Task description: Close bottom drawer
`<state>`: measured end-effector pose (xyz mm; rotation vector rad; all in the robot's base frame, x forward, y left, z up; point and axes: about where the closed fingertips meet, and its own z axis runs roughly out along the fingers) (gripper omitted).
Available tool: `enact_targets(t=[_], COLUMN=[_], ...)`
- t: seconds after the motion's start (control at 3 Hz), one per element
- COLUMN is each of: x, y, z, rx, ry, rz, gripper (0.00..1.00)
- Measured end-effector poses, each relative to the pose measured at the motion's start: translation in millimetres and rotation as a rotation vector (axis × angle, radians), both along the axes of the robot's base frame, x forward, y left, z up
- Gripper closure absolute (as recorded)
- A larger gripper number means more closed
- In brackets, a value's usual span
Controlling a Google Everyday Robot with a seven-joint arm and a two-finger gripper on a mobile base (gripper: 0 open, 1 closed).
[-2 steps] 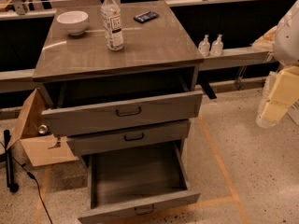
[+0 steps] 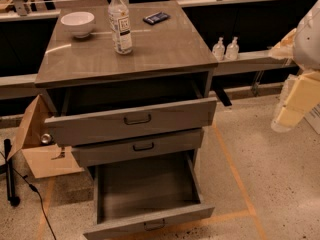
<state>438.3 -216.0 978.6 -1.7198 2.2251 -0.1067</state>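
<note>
The bottom drawer [image 2: 148,222] is the lowest of three grey wood-grain drawers and is pulled far out, its inside bare. Its low front panel carries a small dark bar handle [image 2: 154,226] near the lower edge of the view. The middle drawer [image 2: 140,147] sticks out a little and the tall top drawer [image 2: 132,120] is pulled partly out. My gripper [image 2: 291,105], a cream-coloured piece under the white arm, hangs at the right edge of the view, well to the right of the cabinet and above the floor, touching nothing.
On the cabinet top [image 2: 165,49] stand a water bottle [image 2: 120,23], a white bowl [image 2: 78,23] and a dark phone [image 2: 156,18]. A cardboard box [image 2: 37,144] lies left of the cabinet. Two small bottles [image 2: 225,49] stand on a ledge behind. Speckled floor lies to the right.
</note>
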Motion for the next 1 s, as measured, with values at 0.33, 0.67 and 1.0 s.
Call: enact_targets(t=[0.33, 0.67, 1.0], x=[3.7, 10.3, 11.7], y=[2.8, 13.4, 31.2], z=[-11.7, -52.8, -102.3], rx=[0.041, 0.124, 0.189], ry=[-0.015, -0.048, -0.074], rz=[-0.003, 0.001, 0.041], gripper=[0.38, 0.62, 0.85])
